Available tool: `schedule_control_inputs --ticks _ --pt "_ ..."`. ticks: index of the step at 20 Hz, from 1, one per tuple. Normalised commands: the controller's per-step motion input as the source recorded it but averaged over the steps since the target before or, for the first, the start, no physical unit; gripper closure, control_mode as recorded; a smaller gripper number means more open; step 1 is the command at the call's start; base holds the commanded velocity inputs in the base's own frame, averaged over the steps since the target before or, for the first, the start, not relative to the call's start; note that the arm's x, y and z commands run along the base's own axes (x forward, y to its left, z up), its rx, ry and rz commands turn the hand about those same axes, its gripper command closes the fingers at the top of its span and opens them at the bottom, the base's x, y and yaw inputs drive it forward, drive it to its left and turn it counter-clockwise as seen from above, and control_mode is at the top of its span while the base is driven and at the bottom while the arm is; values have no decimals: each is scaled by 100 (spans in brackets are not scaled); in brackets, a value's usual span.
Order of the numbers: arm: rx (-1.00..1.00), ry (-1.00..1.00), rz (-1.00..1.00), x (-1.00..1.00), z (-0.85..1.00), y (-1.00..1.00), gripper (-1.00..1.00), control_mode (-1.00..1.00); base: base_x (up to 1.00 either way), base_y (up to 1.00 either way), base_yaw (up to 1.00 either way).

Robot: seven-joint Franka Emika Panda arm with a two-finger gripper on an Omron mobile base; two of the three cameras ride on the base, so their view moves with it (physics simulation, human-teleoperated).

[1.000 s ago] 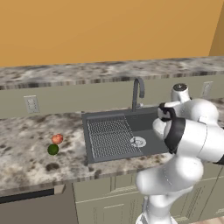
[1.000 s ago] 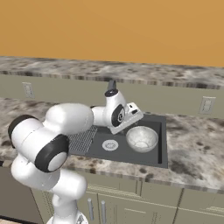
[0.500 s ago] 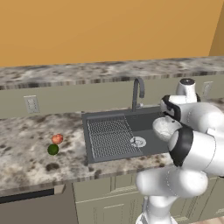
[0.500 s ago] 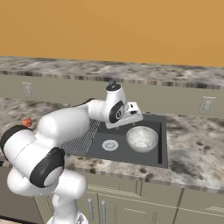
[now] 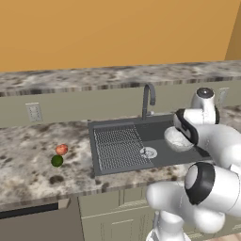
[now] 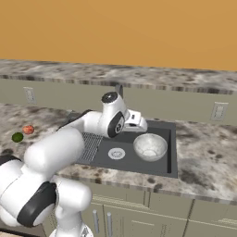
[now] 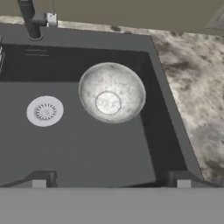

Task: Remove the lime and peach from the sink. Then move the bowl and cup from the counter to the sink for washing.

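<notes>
Fruit's done: you've got the lime [image 5: 57, 160] and peach [image 5: 61, 149] sitting on the counter [image 5: 28, 164] left of the sink [image 6: 171, 157], touching or nearly so. Bowl [image 7: 112, 92] is in the basin, upright, just beside the drain [image 7: 44, 111]; silvery-white, speckled inside, flat round base visible, nothing in it. Gripper [image 7: 111, 180] hangs above the basin, jaws wide apart, holding nothing. What's left, by my read: the cup. I can't spot it, so you'll need to locate it on the counter first.
</notes>
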Motion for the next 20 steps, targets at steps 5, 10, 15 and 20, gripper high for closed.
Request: schedule_control_inputs --ticks 5,10,15,20 --pt "5 -9 -33 -13 13 16 -100 -100 0 0 0" --pt "12 0 -16 -11 19 12 -100 -100 0 0 0" --pt "19 0 -5 -12 24 9 -100 -100 0 0 0" --pt "16 -2 -3 -19 11 13 -100 -100 0 0 0"
